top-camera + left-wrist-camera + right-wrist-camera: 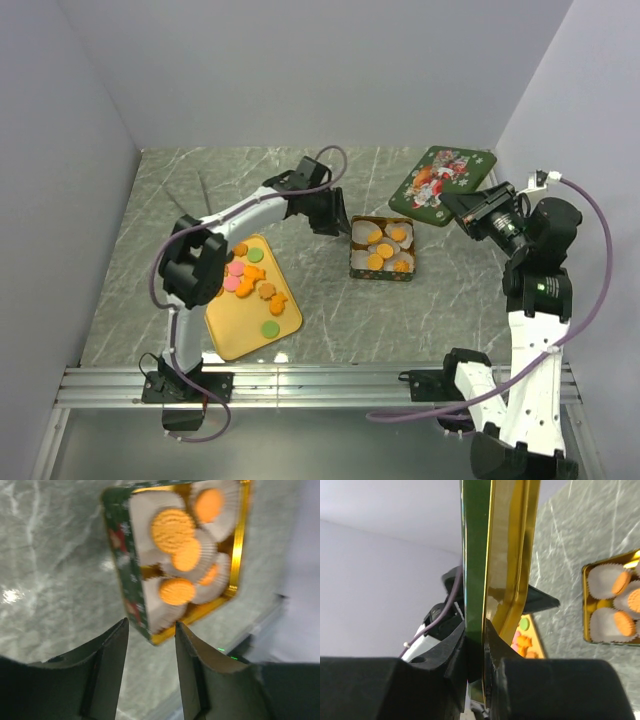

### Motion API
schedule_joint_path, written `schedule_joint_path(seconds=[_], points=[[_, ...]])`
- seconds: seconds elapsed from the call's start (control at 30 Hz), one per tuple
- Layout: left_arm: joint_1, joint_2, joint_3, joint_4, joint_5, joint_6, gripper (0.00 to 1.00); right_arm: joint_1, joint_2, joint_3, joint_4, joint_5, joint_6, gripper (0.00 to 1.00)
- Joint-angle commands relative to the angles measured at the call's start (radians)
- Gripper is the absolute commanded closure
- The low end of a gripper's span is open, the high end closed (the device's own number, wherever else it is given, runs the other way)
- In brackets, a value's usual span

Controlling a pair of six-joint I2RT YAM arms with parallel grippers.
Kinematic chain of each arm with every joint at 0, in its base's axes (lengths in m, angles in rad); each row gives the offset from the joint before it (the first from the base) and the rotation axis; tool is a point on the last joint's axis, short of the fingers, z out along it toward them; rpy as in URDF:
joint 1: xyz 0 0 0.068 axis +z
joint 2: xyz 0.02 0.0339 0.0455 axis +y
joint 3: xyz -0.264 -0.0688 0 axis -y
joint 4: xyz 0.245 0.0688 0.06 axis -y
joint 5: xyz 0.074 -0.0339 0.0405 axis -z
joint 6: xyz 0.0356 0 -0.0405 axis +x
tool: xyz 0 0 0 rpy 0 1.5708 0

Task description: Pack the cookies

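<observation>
A square green-and-gold tin (353, 262) stands in the middle of the table. It holds orange cookies (385, 249) in white paper cups. More cookies (246, 279), orange, pink, green and tan, lie on a yellow tray (232, 335) to its left. My left gripper (333, 217) is open and empty, just left of the tin; its wrist view shows the open gripper (151, 626) at the tin's corner (119, 545). My right gripper (468, 208) is shut on the rim of the tin's green Christmas lid (443, 178) and holds it off the table at the back right; its wrist view shows the lid (476, 555) edge-on.
White walls close the table on the left, back and right. An aluminium rail (320, 385) runs along the near edge. In the right wrist view the tin (586, 605) shows at the right and the tray (532, 635) behind the lid.
</observation>
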Motion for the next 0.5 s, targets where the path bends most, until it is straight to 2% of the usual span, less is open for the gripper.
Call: schedule_joint_path(seconds=[0.0, 0.17, 0.47], points=[[-0.045, 0.065, 0.122, -0.202, -0.184, 0.121, 0.52, -0.01, -0.037, 0.074, -0.093, 0.047, -0.077, 1.0], [-0.103, 0.146, 0.214, -0.267, -0.289, 0.156, 0.52, -0.014, -0.07, 0.063, -0.137, 0.061, -0.098, 1.0], [-0.13, 0.174, 0.26, -0.264, -0.285, 0.164, 0.51, -0.016, -0.077, 0.037, -0.139, 0.049, -0.113, 1.0]])
